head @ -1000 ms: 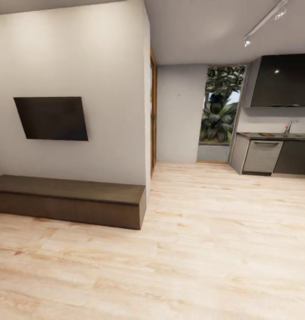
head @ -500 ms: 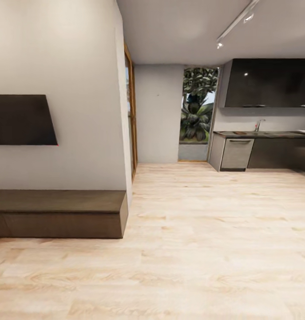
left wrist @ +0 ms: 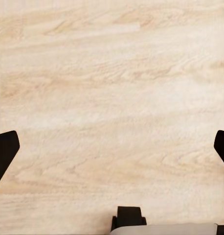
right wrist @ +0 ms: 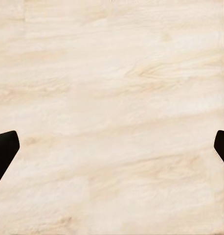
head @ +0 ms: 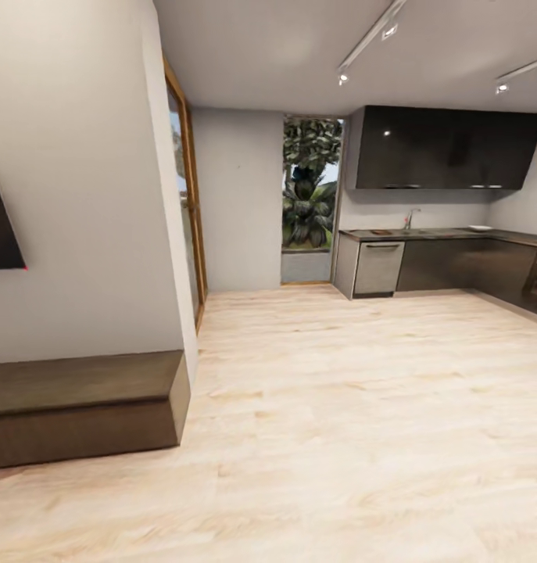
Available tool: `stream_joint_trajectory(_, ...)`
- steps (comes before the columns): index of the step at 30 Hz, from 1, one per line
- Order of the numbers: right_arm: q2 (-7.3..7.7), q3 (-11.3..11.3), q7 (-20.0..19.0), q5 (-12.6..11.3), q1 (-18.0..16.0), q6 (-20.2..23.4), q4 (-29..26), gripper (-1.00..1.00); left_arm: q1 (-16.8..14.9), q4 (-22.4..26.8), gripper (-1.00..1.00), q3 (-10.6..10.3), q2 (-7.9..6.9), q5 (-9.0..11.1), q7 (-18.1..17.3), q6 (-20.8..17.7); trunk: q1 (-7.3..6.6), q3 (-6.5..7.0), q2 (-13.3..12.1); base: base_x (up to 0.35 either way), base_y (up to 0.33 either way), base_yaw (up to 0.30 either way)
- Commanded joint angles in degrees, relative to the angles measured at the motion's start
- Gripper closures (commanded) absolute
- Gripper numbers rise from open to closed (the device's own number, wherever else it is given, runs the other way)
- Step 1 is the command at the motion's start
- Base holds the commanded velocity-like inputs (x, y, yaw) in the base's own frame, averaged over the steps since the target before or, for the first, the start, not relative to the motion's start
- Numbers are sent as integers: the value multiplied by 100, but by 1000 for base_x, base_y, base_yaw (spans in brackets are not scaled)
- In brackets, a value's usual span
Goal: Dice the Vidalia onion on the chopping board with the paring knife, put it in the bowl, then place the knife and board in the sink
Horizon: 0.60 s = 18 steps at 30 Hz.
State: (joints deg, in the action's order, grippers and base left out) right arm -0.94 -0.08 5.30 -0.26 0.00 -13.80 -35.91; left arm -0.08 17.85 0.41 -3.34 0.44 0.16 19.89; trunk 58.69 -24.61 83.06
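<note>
Wrist views: both jaws apparently spread.

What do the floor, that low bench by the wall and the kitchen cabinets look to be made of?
The floor looks like pale wood planks or laminate with a satin finish: grain streaks and plank seams show. The low bench seems dark brown wood or veneer, matt, with faint grain. The upper cabinets look like glossy black lacquer or glass, since ceiling lights reflect in them. The countertop looks dark and smooth; it is too far off to tell more.

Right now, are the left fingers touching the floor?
Apart. The left wrist view shows both fingers spread at the edges, with the floor well beyond them.
</note>
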Motion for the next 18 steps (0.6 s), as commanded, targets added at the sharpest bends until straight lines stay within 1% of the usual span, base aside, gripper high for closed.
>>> stream_joint_trajectory(1, -2, 0, 15, -2, 0, -9, -4, -100, -1, 1, -100, 3, 0, 4, 2, 15, 4, -5, 2, 319, 0, -281)
stream_joint_trajectory(7, -2, 0, 15, -2, 0, -8, -4, -100, -1, 1, -100, 3, 0, 1, 2, 15, 4, -5, 2, 319, -45, -281)
stream_joint_trajectory(18, -2, 0, 15, -3, 0, -10, -4, -100, -1, 2, -100, 3, 0, 0, 2, 15, 4, -5, 2, 319, -103, -281)
